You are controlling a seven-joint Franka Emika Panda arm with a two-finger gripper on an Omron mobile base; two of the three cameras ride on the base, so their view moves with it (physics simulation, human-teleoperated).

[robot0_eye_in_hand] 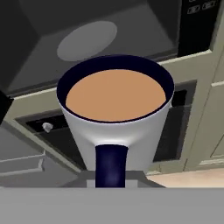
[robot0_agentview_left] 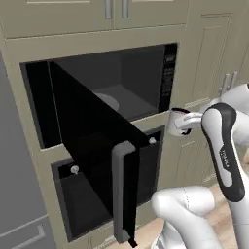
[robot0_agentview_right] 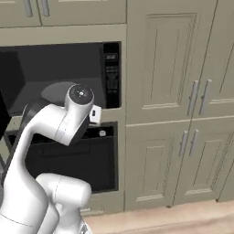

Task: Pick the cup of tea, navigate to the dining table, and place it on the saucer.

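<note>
**Claw clamped on the cup's handle, clear of the microwave**

Claw is shut tight on the cup of tea, gripping it by the dark handle; in the hand view the handle points straight back toward the camera and the fingertips themselves are hidden beneath it. The cup sits upright, brimming with light brown tea close to the dark rim.

The cup hangs in the air in front of the open microwave, just off its right edge by the control panel, with the microwave door swung wide to the left. The turntable inside is bare. Below is a dark oven front, and beige cabinet doors stand to the right.

The step in hand appears to be carrying the cup away toward the dining table. Done well, that means keeping the wrist level so the tea does not slop over the rim, drawing the arm back smoothly rather than in jerks, and steering clear of the open door and its handle while the base turns. A handle grip gives little resistance to swing, so slow starts and stops seem wise.
</note>
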